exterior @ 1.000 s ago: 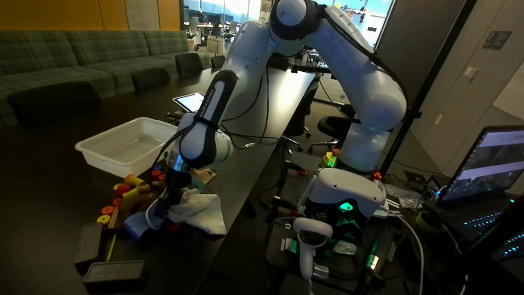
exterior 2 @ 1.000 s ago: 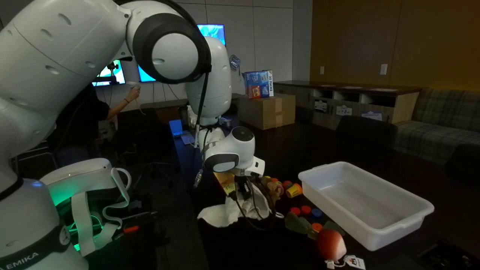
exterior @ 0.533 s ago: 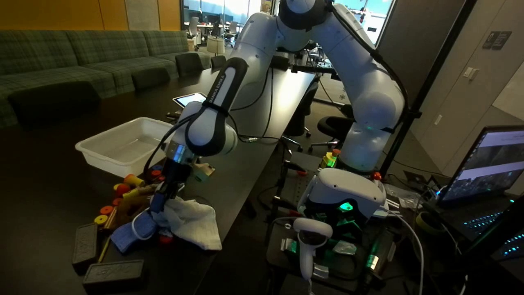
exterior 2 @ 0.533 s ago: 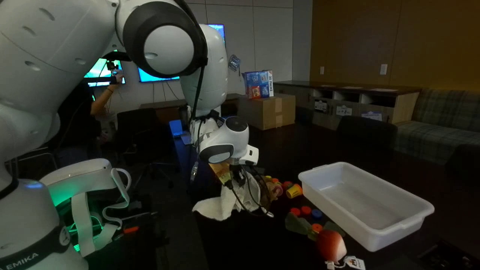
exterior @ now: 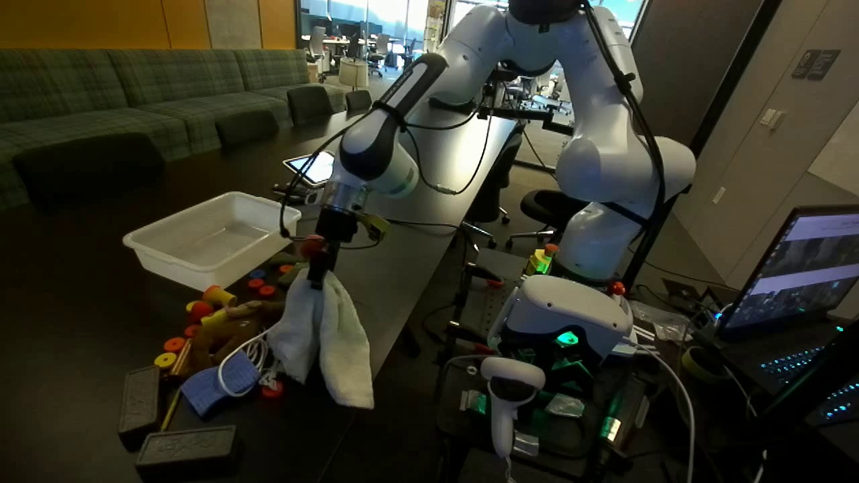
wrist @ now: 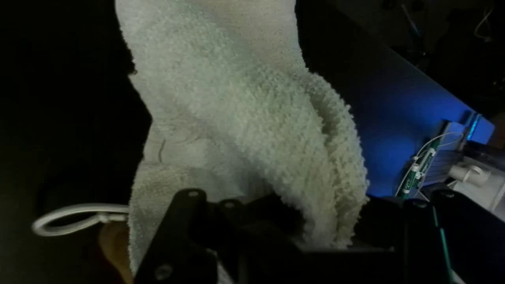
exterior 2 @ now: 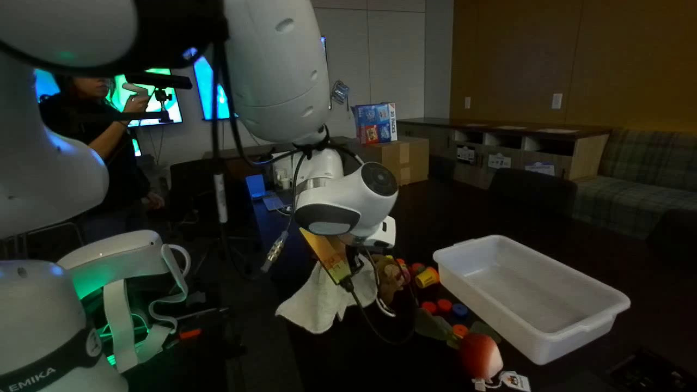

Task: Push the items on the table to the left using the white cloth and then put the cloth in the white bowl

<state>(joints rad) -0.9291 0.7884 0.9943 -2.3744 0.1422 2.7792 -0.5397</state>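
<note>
We read EMIKA on the base of the arm (exterior 2: 49,310) and PACKS on the side of the blue carton (exterior 2: 373,124). The embossing on the two black bricks (exterior: 188,447), the print on the tag (exterior 2: 514,381) of the red-and-white plush (exterior 2: 478,355) and the lettering on the green markers (wrist: 427,159) in the wrist view are too faint or small for us to make out.

The gripper (exterior: 317,285) is clamped on an upper fold of the white cloth (exterior: 345,349). We locate the cloth near the robot-side long edge of the bench (exterior: 60,302), hanging with its long axis close to vertical. It divides into two lobes; the longer points downward and leans toward that edge. We cannot tell whether the lower ends touch the bench. The white bowl (exterior: 171,268), a rectangular tub, stands farther in from the same edge, with coloured lids (exterior: 267,290) between it and the cloth.

In an exterior view, a yellowish plate (exterior 2: 329,256) covers part of the gripper. Both exterior views cut off the top of the arm.
</note>
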